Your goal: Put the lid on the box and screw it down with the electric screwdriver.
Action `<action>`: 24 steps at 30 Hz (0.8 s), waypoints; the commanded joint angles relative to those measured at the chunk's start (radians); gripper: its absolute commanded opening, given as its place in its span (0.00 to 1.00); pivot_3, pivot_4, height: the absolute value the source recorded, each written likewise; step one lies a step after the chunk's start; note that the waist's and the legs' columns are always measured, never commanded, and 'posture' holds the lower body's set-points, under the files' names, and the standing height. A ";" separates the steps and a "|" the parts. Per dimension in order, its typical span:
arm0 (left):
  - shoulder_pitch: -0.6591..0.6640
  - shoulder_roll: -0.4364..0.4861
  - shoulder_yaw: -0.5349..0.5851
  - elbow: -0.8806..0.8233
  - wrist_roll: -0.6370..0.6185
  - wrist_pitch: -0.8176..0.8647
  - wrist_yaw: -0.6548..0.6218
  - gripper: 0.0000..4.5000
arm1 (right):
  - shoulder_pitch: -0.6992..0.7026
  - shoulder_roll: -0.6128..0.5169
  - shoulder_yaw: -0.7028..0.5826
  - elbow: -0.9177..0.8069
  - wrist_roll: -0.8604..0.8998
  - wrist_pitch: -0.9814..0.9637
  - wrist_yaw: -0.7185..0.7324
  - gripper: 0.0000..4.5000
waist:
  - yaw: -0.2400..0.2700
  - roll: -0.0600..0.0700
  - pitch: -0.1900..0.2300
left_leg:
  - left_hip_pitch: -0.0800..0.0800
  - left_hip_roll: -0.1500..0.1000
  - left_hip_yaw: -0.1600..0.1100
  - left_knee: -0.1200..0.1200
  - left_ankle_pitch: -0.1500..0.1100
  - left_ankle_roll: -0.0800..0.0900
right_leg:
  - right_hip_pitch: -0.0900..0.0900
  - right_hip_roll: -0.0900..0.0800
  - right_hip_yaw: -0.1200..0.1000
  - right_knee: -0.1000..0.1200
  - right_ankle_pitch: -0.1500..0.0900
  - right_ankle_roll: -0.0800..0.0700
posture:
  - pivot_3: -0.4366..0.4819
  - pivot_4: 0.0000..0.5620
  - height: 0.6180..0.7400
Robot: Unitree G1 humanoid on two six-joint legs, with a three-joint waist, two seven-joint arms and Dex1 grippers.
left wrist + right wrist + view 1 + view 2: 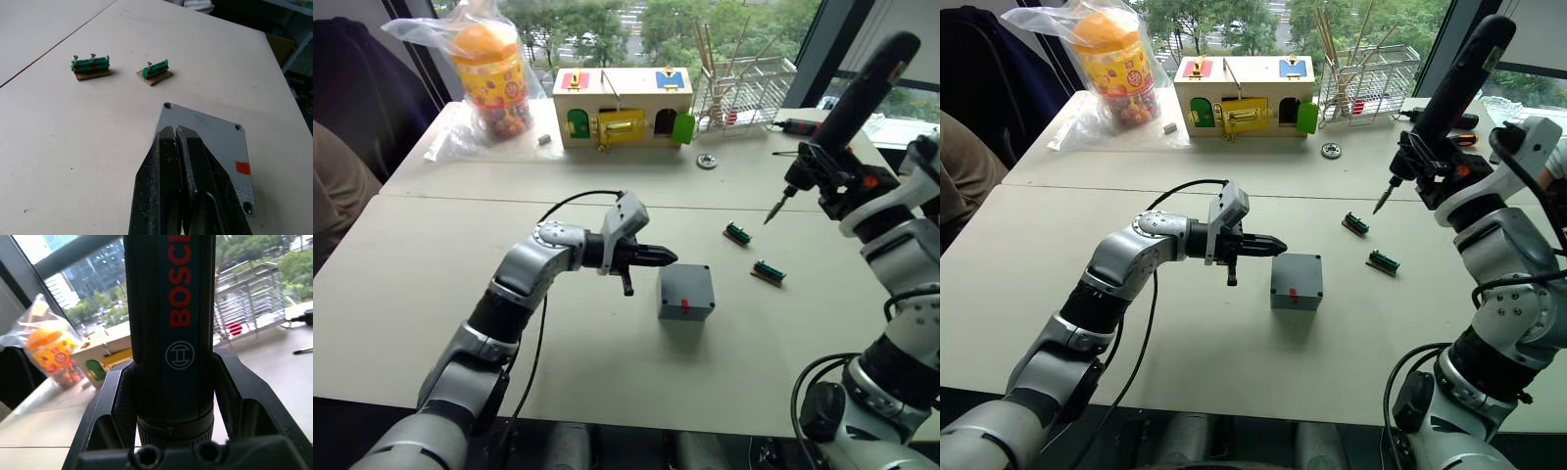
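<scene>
Lid (210,142) sits on the box (685,292); left gripper (661,257) closed, empty beside it. Right gripper (832,181) clamps the electric screwdriver (857,93): bring bit plumb over a corner hole.

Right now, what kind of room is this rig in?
Probably an upper-floor office or lab set up as a test bench: pale tables pushed together by big windows looking down on trees, with practice props laid out, namely a wooden box with coloured doors, a wire rack and a snack jar.
</scene>
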 commanded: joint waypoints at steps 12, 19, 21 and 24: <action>0.014 -0.018 -0.081 -0.023 0.086 -0.038 -0.015 0.25 | 0.243 0.085 0.248 -0.086 0.007 -0.309 0.010 0.40 | -0.002 0.000 0.000 | 0.002 -0.001 -0.001 0.000 0.001 0.001 | 0.001 0.001 0.000 0.001 0.000 0.000 | 0.48 0.27 0.74; 0.037 0.007 -0.110 -0.031 0.121 -0.046 -0.036 0.25 | 0.279 0.069 0.288 -0.077 0.015 -0.342 -0.001 0.40 | -0.002 0.000 0.000 | 0.002 0.000 -0.001 0.000 0.001 0.001 | 0.001 0.001 0.000 0.001 0.000 0.000 | 0.48 0.27 0.74; 0.041 0.007 -0.109 -0.034 0.121 -0.045 -0.035 0.25 | 0.288 0.063 0.294 -0.074 0.012 -0.348 -0.002 0.40 | -0.002 0.000 0.000 | 0.003 0.000 -0.001 0.000 0.001 0.001 | 0.002 0.001 0.000 0.001 0.000 0.000 | 0.48 0.27 0.74; 0.046 0.006 -0.107 -0.042 0.120 -0.039 -0.035 0.25 | 0.297 0.057 0.296 -0.072 0.012 -0.354 -0.004 0.40 | 0.000 0.000 0.000 | 0.004 0.000 -0.001 0.000 0.001 0.001 | 0.003 0.001 0.000 0.001 0.000 0.000 | 0.48 0.27 0.74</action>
